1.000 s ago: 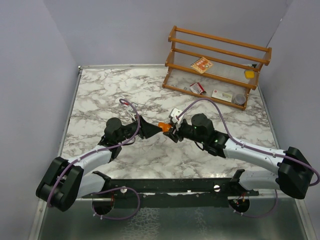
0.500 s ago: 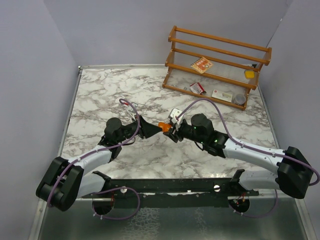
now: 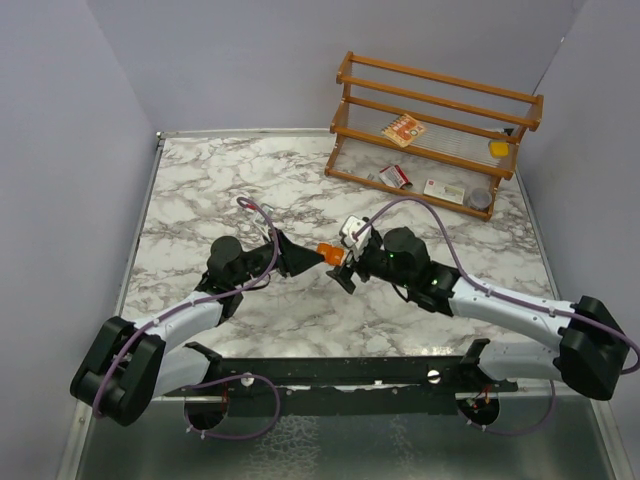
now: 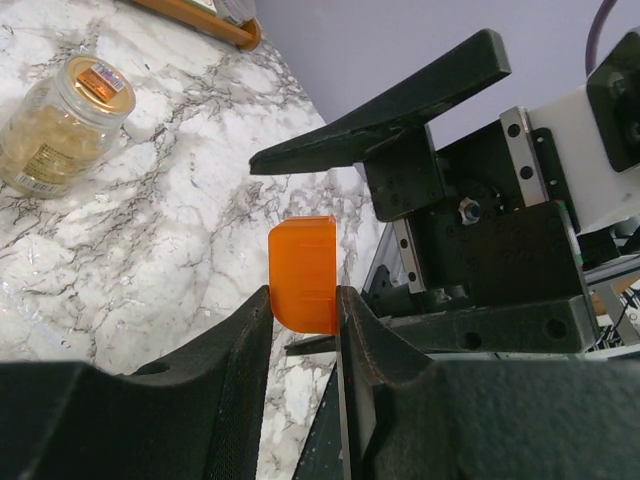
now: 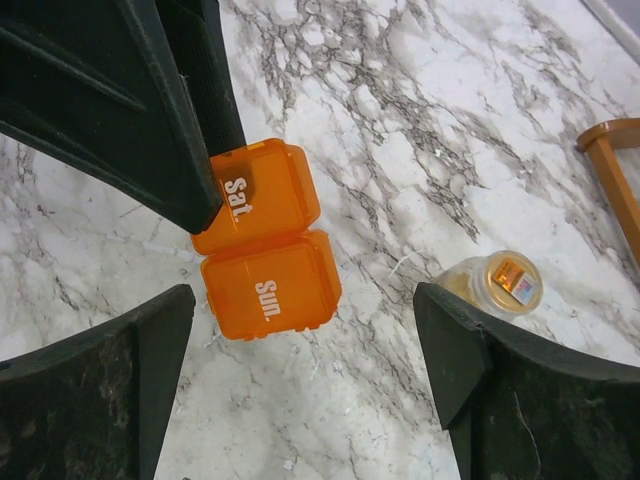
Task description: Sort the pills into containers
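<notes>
L gripper (image 4: 303, 305) clamped on orange box (image 5: 265, 240), lids marked Sat./Sun. R gripper (image 5: 302, 300) jaws wide apart, not touching box. Jar (image 5: 495, 283) on marble surface (image 5: 420, 130) nearby.

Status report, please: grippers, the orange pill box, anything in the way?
Left gripper shut on the orange pill box. Right gripper open, fingers either side of it, not touching. Jar apart, nothing blocking.

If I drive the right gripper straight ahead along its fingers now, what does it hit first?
Most likely the orange pill box, pinched in the left gripper. It sits centred just ahead of the open right gripper. The jar lies off to the side. Exact depth is unclear.
</notes>
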Available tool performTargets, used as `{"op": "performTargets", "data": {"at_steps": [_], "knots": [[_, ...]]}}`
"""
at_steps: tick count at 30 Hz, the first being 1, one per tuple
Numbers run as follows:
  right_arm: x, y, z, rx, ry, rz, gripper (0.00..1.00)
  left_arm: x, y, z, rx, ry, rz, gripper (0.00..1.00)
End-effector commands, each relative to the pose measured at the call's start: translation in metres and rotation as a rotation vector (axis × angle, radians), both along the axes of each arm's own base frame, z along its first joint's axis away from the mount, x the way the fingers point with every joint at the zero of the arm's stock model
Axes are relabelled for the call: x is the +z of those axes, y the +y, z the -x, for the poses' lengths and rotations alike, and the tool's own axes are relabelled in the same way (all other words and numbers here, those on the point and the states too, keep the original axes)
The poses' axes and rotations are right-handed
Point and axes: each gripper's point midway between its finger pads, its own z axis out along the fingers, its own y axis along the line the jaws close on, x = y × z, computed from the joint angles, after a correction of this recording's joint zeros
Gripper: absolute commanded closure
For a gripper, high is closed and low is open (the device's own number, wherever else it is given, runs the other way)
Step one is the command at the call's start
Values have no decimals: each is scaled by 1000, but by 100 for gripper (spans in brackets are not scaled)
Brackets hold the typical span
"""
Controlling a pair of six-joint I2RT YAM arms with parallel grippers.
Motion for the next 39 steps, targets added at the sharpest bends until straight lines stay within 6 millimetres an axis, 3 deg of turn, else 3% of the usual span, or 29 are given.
{"op": "performTargets", "data": {"at_steps": [1,9,22,39], "knots": [[31,-10,-5,-51,-68,-32,8,6,0,3,-8,-31,19,100],[50,-23,-2,-91,-123,-67,4,-1,1,0,16,2,16,100],[25,-9,5,-53,-143,51,2,-3,-1,-4,21,34,16,100],[16,-13,-5,-117,-165,77,20,-4,-1,-3,17,51,18,100]]}}
